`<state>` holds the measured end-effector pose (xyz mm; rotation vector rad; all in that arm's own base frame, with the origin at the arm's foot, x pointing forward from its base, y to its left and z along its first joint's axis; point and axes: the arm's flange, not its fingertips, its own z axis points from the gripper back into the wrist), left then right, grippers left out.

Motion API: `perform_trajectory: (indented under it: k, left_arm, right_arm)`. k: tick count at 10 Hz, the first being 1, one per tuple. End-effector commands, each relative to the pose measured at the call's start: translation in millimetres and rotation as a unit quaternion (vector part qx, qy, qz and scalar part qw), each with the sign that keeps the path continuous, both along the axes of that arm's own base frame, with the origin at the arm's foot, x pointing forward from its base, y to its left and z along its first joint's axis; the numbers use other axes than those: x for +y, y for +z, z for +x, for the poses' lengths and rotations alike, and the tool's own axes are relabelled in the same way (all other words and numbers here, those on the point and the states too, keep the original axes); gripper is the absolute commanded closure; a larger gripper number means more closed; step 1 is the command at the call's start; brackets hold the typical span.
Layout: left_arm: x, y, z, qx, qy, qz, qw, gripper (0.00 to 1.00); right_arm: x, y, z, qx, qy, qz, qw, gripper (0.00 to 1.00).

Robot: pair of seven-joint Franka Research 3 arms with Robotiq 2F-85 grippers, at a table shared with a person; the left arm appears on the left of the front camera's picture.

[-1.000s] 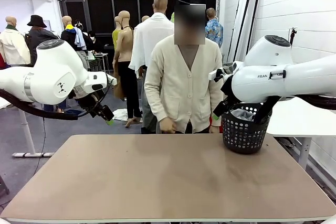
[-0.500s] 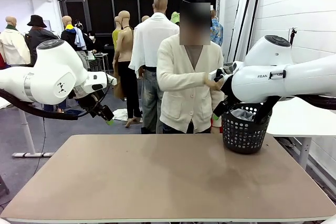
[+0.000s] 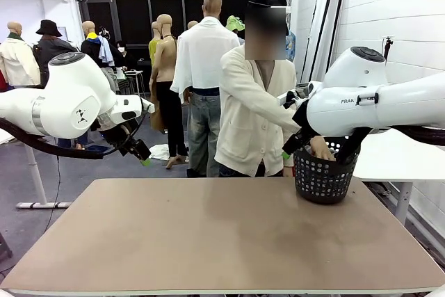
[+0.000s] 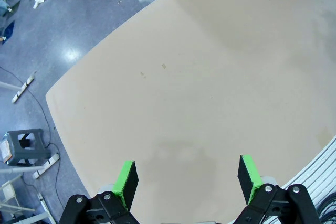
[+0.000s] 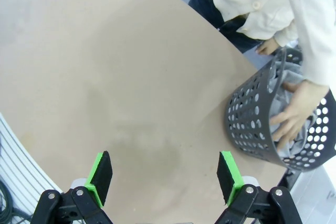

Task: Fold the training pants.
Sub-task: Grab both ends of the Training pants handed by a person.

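We are hovering with left fingers point(image 4: 126, 181) and right fingers point(image 5: 100, 177) open, well apart from the training pants point(image 5: 293, 74) lying in the black basket point(image 5: 252, 124) under a person's hand point(image 5: 295, 111).

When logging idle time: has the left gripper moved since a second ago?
No; the left gripper stays just left of the white cloth behind it.

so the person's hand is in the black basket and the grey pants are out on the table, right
No, the training pants are inside the black basket, under the person's hand; the right wrist view shows it.
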<state>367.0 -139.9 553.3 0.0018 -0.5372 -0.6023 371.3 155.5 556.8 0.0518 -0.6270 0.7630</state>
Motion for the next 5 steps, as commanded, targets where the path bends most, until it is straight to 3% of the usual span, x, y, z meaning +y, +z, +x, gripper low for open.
perform_trajectory:
  k: [1,5]
  left_arm:
    - [0.7,2.3,0.4,0.002,-0.001,0.0,1.0,0.0]
    - [0.7,2.3,0.4,0.002,-0.001,0.0,1.0,0.0]
  right_arm:
    - [-0.3,-0.8,0.7,0.001,0.0,0.0,1.0,0.0]
    - [-0.3,-0.8,0.7,0.001,0.0,0.0,1.0,0.0]
